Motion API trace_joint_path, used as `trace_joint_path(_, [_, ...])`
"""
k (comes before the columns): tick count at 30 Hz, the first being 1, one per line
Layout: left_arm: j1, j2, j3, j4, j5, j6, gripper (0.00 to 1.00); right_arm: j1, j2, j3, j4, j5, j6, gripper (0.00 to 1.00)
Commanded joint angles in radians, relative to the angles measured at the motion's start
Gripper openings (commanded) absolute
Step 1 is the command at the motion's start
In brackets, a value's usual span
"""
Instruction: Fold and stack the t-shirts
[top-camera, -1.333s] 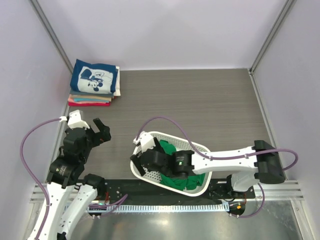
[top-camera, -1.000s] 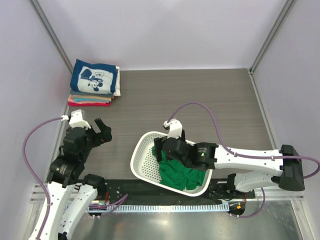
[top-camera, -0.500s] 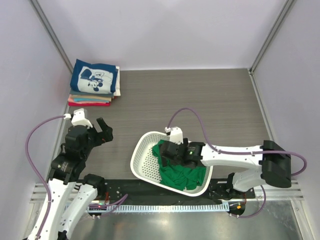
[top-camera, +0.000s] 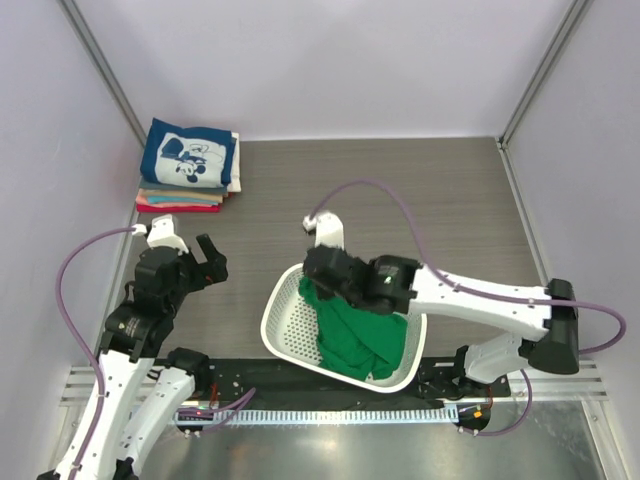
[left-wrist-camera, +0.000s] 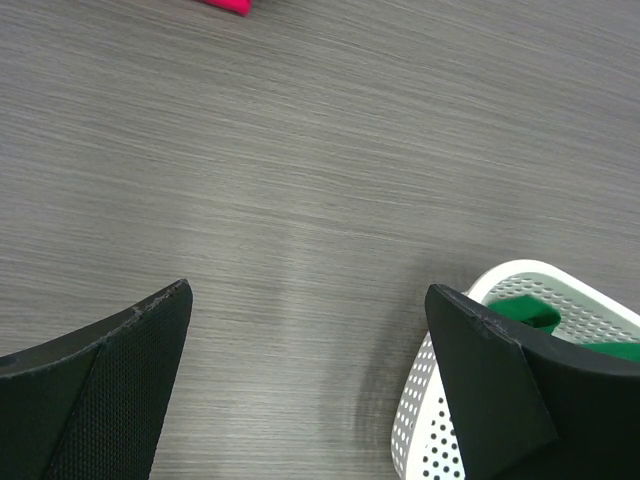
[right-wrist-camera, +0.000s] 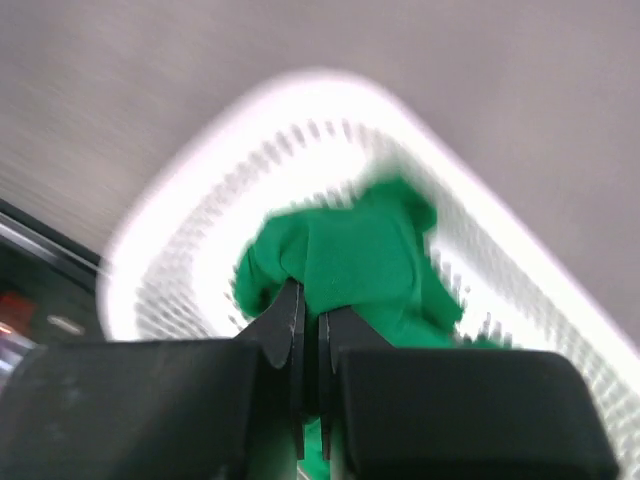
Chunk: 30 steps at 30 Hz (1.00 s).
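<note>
A bright green t-shirt (top-camera: 350, 335) hangs out of the white perforated basket (top-camera: 274, 322). Its upper end is pinched in my right gripper (top-camera: 316, 290), which is shut on it just above the basket's far left rim. The right wrist view, blurred, shows the green t-shirt (right-wrist-camera: 350, 250) bunched at the closed right gripper (right-wrist-camera: 310, 302), with the basket (right-wrist-camera: 190, 215) below. A stack of folded t-shirts (top-camera: 188, 165), navy with white cartoon print on top, lies at the back left. My left gripper (top-camera: 208, 260) stands open over bare table left of the basket, holding nothing.
In the left wrist view the open left gripper (left-wrist-camera: 308, 290) frames bare wood-grain table, with the basket's rim (left-wrist-camera: 560, 283) at the right and a pink edge of the stack (left-wrist-camera: 225, 5) at the top. Walls bound the table on three sides.
My right gripper has shut on the green t-shirt in the basket and risen toward the far left rim, drawing the cloth up. The left arm has barely shifted.
</note>
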Motion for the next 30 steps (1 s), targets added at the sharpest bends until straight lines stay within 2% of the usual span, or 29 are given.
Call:
trace_joint_path(1, [0.004, -0.002, 0.009, 0.015, 0.016, 0.011, 1.00, -0.001, -0.115, 0.350, -0.009, 0.225, -0.223, 0.01])
trace_joint_path(2, [0.006, -0.005, 0.008, 0.016, 0.019, 0.013, 1.00, -0.002, -0.121, 0.466, -0.020, 0.261, -0.262, 0.01])
trace_joint_path(5, [0.006, -0.007, 0.006, 0.019, 0.029, 0.014, 1.00, -0.028, -0.135, 0.625, -0.009, 0.425, -0.402, 0.01])
trace_joint_path(7, [0.004, -0.004, 0.008, 0.021, 0.035, 0.017, 1.00, -0.074, -0.135, 0.658, -0.004, 0.473, -0.473, 0.01])
trace_joint_path(10, [0.006, 0.005, 0.008, 0.021, 0.049, 0.019, 1.00, -0.237, -0.145, 0.609, 0.011, 0.518, -0.478, 0.01])
trace_joint_path(11, [0.004, 0.005, 0.008, 0.022, 0.054, 0.019, 1.00, -0.287, -0.144, 0.545, 0.011, 0.542, -0.469, 0.01])
trace_joint_path(12, [0.006, 0.008, 0.008, 0.022, 0.058, 0.020, 1.00, -0.409, -0.144, 0.505, 0.011, 0.560, -0.459, 0.01])
trace_joint_path(14, [0.006, 0.015, 0.008, 0.025, 0.074, 0.022, 1.00, -0.549, -0.118, 0.411, -0.033, 0.492, -0.374, 0.01])
trace_joint_path(15, [0.006, 0.018, 0.008, 0.028, 0.089, 0.023, 1.00, -0.623, -0.103, 0.391, -0.064, 0.326, -0.334, 0.41])
trace_joint_path(16, [0.006, 0.027, 0.006, 0.033, 0.124, 0.031, 1.00, -0.716, -0.086, 0.365, -0.082, 0.244, -0.295, 0.69])
trace_joint_path(18, [0.003, 0.042, 0.002, 0.051, 0.175, 0.039, 1.00, -0.743, -0.090, 0.262, -0.092, 0.112, -0.240, 0.99])
trace_joint_path(22, [-0.039, 0.131, 0.005, 0.077, 0.281, 0.046, 1.00, -0.743, -0.147, 0.097, -0.052, 0.041, -0.215, 1.00])
trace_joint_path(24, [-0.056, 0.226, 0.002, 0.096, 0.357, 0.033, 1.00, -0.743, -0.185, 0.037, -0.040, 0.035, -0.224, 1.00])
trace_joint_path(27, [-0.097, 0.375, -0.014, 0.142, 0.396, -0.019, 0.95, -0.749, -0.226, 0.000, -0.038, 0.039, -0.237, 1.00])
trace_joint_path(30, [-0.166, 0.493, -0.012, 0.179, 0.361, -0.067, 0.94, -0.754, -0.254, -0.009, -0.037, 0.022, -0.240, 1.00])
